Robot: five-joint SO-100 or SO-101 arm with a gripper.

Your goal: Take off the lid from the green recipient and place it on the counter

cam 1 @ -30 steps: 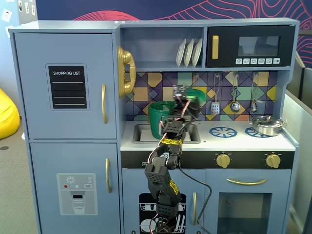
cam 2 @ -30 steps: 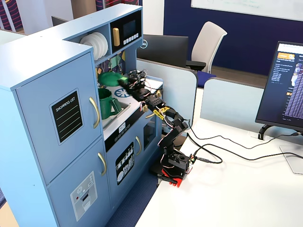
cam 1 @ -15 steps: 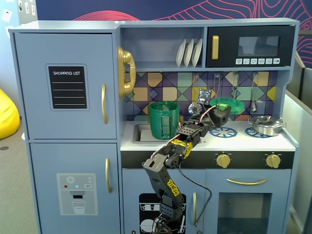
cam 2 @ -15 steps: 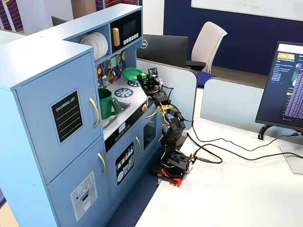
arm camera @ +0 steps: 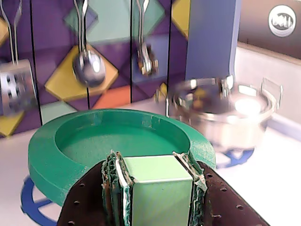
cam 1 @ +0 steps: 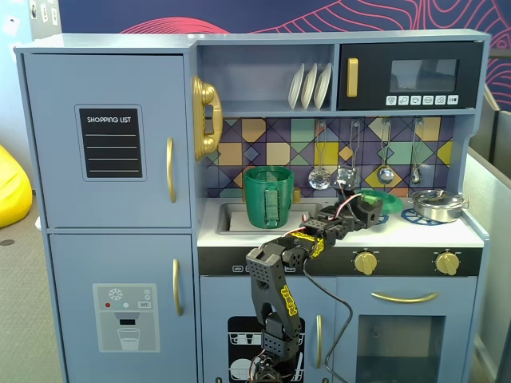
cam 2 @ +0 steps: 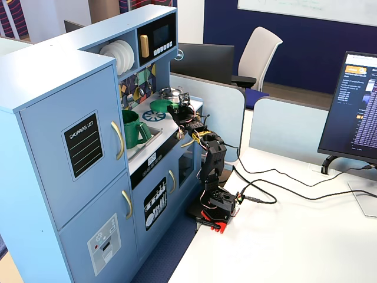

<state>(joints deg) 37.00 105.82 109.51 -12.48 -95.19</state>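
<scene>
The green recipient (cam 1: 267, 197) stands uncovered in the sink, left of the arm; it also shows in a fixed view (cam 2: 134, 128). My gripper (arm camera: 153, 162) is shut on the square knob (arm camera: 157, 188) of the green lid (arm camera: 47, 155). The lid sits level, low over the left blue burner ring (arm camera: 33, 202) on the white counter (arm camera: 277, 188). I cannot tell if the lid touches the counter. In both fixed views the lid (cam 1: 382, 199) (cam 2: 160, 106) is at the gripper (cam 1: 369, 206) (cam 2: 177, 109), right of the sink.
A shiny steel pan (arm camera: 225, 113) (cam 1: 437, 205) stands on the right burner ring, close to the lid's right edge. Ladles and spoons (arm camera: 87, 66) hang on the tiled back wall behind the lid. The sink (cam 1: 231, 217) is to the left.
</scene>
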